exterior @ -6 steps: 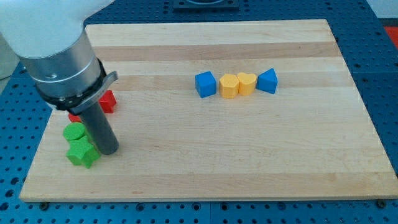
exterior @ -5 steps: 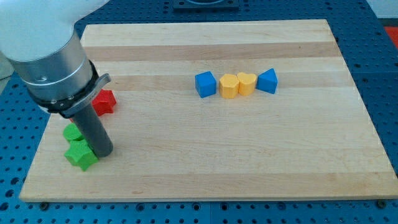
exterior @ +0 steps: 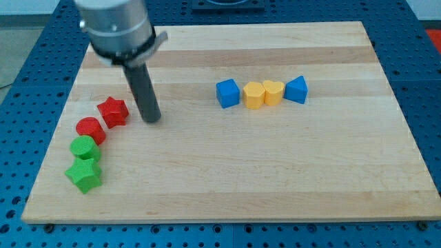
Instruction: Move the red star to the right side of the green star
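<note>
Rod upright, my tip (exterior: 151, 120) just right of red star (exterior: 112, 111).

No legible text, labels, brands, numbers or signs appear on the wooden board (exterior: 227, 172), the blocks, the rod or the surrounding blue surface.

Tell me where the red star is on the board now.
The red star lies near the board's left edge in the view, just up-right of the red round block and just left of my tip.
</note>
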